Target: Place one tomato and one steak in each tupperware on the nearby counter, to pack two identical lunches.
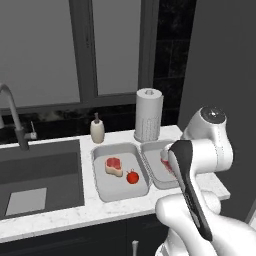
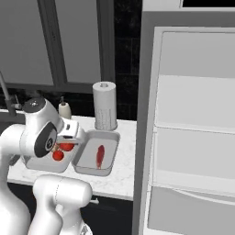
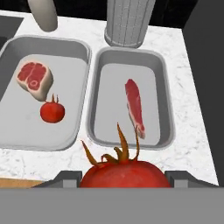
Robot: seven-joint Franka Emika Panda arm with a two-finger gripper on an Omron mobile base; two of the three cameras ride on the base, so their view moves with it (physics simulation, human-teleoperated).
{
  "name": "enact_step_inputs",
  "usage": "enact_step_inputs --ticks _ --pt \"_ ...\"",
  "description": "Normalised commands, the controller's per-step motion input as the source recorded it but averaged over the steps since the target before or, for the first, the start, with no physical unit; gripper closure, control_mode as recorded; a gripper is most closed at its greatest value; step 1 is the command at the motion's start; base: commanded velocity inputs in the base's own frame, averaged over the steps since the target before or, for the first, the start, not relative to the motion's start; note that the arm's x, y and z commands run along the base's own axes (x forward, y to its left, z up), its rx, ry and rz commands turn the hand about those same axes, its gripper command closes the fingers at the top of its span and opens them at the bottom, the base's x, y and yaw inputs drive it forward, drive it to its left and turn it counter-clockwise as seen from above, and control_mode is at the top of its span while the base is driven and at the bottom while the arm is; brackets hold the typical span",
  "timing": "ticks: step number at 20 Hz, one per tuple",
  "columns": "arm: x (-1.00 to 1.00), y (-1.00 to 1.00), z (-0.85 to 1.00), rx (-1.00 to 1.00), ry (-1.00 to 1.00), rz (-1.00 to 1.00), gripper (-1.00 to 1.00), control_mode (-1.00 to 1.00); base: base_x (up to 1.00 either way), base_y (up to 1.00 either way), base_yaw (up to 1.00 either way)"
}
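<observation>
On the white speckled marble table (image 3: pixel 192 113), the left grey rectangular tupperware (image 3: pixel 26 135) already holds a marbled steak (image 3: pixel 34 78) and small red tomato (image 3: pixel 52 112). The right grey tupperware (image 3: pixel 164 100) holds one long red steak (image 3: pixel 135 106), lengthwise. The jaws grip a second red tomato (image 3: pixel 124 174), hovering just short of its near rim.

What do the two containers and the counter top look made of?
Left container and right container: smooth grey with a soft sheen, metal or hard plastic; the render leaves it open. Counter: white, faintly speckled slab, marble-like stone, polished.
</observation>
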Motion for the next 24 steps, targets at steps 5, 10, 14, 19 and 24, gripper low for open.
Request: enact_step_inputs --ticks 5,10,14,19,24 --pt "0.56 0.00 -0.80 0.00 0.02 0.00 1.00 -1.00 0.00 0.00 0.00" --pt "0.50 0.00 -0.65 0.00 0.00 0.00 1.00 -1.00 0.00 0.00 0.00" --pt "0.49 0.00 -0.57 0.00 0.00 0.00 1.00 -1.00 0.00 0.00 0.00" --pt "0.51 0.00 -0.37 0.00 0.00 0.00 1.00 -1.00 0.00 0.00 0.00" --pt "0.42 0.00 -0.62 0.00 0.00 0.00 1.00 -1.00 0.00 0.00 0.00"
